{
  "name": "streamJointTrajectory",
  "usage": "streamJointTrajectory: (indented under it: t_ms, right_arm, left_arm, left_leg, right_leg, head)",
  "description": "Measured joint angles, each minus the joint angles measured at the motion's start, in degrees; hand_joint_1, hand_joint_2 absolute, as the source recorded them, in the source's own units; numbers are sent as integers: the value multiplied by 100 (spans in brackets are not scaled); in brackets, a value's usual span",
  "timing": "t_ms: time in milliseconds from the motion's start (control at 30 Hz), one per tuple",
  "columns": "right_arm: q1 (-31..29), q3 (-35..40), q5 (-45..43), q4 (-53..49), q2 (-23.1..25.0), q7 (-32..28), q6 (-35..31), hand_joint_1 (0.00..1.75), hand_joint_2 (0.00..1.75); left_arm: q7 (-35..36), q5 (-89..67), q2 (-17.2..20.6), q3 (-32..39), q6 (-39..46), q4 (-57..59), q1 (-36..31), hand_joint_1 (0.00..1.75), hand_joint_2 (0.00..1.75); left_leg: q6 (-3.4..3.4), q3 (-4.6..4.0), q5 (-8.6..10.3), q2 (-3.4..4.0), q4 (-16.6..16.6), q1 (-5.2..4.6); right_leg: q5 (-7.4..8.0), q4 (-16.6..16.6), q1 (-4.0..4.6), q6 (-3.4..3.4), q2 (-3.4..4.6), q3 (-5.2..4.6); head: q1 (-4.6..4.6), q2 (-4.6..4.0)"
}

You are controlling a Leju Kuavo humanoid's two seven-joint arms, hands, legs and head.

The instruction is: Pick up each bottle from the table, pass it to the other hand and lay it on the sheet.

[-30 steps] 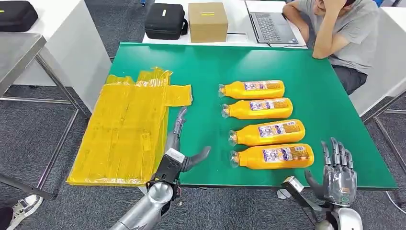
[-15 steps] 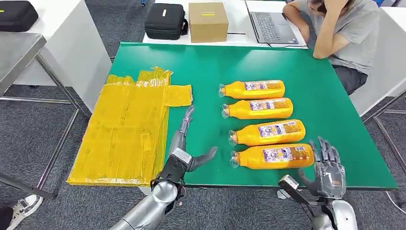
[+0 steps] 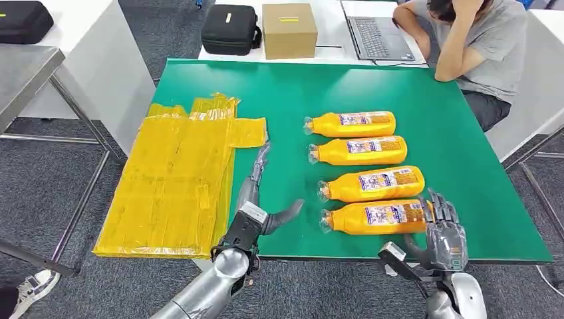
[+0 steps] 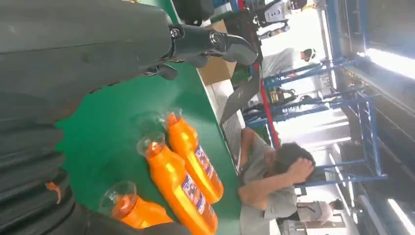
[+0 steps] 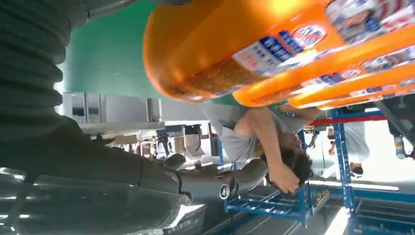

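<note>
You are looking down at a green worktop (image 3: 432, 113) that fills the middle of the frame. A crumpled yellow sheet (image 3: 173, 183) covers its left part and hangs over the left edge. At the upper right of the frame a person (image 3: 475, 40) sits at a white desk, head propped on one hand, beside an open laptop (image 3: 379, 33). A cardboard box (image 3: 288, 30) and a black case (image 3: 229, 28) stand at the top centre.

Four orange bottles lie on their sides in a column right of centre, clear caps pointing left: the farthest bottle (image 3: 351, 123), the second bottle (image 3: 359, 151), the third bottle (image 3: 372, 184) and the nearest bottle (image 3: 376, 216).

Your left hand (image 3: 256, 199) is at the lower centre, between the sheet and the bottles, released, fingers stretched forward and thumb spread toward the nearest bottle's cap, grasping nothing. Your right hand (image 3: 442, 229) is at the lower right, fingers spread and upright just at the base end of the nearest bottle, empty.
</note>
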Motion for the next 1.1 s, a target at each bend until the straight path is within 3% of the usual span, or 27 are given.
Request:
streamJointTrajectory:
  t_ms: [333, 1100]
  right_arm:
    - [-105, -2, 54, 185, 50, -15, 0, 0, 175]
    - [-1184, 374, 402, 1805, 61, 677, -2, 0, 175]
  left_arm:
    - [0, 28, 0, 2, 72, 0, -22, 0, 175]
    - [0, 94, 20, 9, 111, -31, -106, 0, 175]
  left_leg:
    - [0, -4, 0, 1, 0, 0]
    - [8, -1, 7, 1, 0, 0]
  right_leg:
    - [0, 1, -1, 0, 1, 0]
    - [3, 3, 0, 1, 0, 2]
  head:
    - [-2, 0]
    - [0, 0]
